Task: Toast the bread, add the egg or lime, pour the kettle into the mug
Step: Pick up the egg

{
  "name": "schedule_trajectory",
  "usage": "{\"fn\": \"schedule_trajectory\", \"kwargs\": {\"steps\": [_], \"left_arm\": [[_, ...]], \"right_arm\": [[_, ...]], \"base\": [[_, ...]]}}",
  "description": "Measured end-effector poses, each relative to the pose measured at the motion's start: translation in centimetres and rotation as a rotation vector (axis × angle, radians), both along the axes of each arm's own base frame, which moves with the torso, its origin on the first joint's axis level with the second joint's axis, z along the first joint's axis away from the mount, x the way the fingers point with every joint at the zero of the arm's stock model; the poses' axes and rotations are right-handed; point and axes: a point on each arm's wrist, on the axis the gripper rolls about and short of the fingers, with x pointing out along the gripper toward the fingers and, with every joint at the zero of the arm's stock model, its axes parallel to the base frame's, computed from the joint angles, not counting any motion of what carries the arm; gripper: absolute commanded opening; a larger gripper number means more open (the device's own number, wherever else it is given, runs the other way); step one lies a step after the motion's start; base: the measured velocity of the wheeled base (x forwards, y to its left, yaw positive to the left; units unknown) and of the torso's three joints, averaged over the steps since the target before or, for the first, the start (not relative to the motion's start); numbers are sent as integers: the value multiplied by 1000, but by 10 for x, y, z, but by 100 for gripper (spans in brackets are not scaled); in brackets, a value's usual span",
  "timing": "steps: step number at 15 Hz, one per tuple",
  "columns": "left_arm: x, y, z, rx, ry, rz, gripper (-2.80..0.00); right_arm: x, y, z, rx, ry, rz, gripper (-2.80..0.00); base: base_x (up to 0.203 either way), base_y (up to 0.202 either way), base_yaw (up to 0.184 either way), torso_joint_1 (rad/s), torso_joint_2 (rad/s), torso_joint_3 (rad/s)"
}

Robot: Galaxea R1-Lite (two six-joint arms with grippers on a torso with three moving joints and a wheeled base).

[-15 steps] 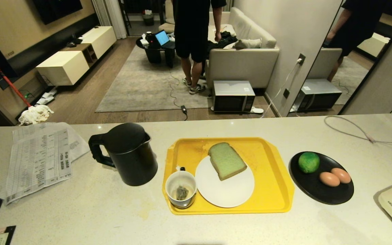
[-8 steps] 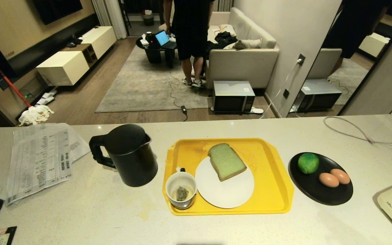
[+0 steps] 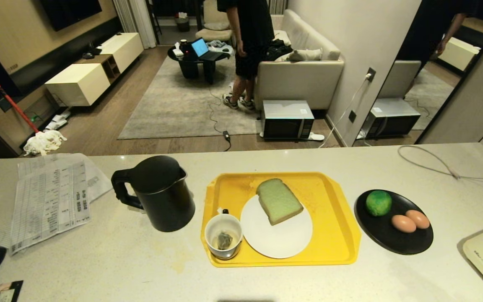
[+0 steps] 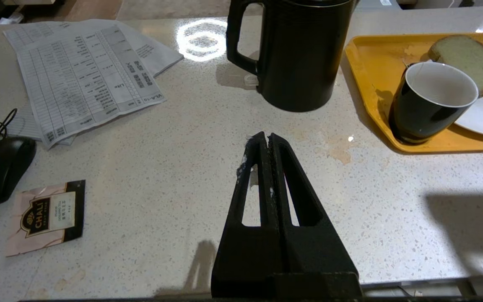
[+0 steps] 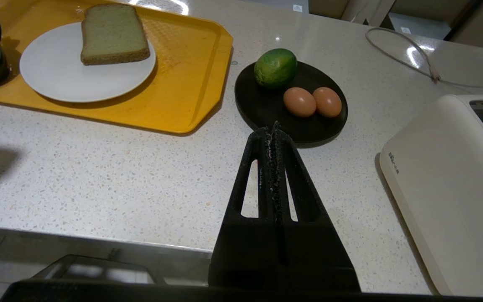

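Both arms are hanging parked at the near edge of the pale speckled stone counter (image 3: 111, 260), outside the head view. The left gripper (image 4: 265, 137) is resting with its black fingers pressed together on nothing, pointing toward the tall matte black jug kettle (image 3: 159, 192). The right gripper (image 5: 275, 128) is likewise clenched and empty, pointing toward the round black plate (image 5: 266, 111).

Compared with a second ago, every item on the counter is sitting slightly lower in the head view while keeping its spacing from its neighbours. This is a shift of the camera with the torso, not of the things. The person in dark clothes (image 3: 250, 37) in the room behind is now standing further toward the beige sofa (image 3: 304, 71).

The thick square slice of pale green bread with a tan crust (image 3: 278, 200) is lying on the round white plate (image 3: 281, 239) on the yellow plastic tray (image 3: 333, 226). The small black mug with a white inside (image 3: 223, 235), holding a teabag, is standing on the tray just beside the plate, with the kettle off the tray on its left. The bright green dimpled lime (image 3: 378, 202) and two smooth pinkish-brown eggs (image 3: 403, 223) are lying on the black plate. The cream toaster (image 5: 447, 176) is sitting at the counter's right end.

Judged from this layout, no step has begun; the robot appears to be settling its posture.
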Motion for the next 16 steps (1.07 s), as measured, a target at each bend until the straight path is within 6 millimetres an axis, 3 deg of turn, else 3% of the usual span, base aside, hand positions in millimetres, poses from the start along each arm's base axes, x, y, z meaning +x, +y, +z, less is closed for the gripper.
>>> {"fn": "schedule_trajectory", "kwargs": {"steps": [12,16], "left_arm": [[0,0,0,0,0,0,-280],[0,0,0,0,0,-1,-280]], "right_arm": [[0,0,0,0,0,0,-280],[0,0,0,0,0,0,-280]], "base": [[0,0,0,22,-39,-17],[-1,9,-125,2,-1,2]]}}
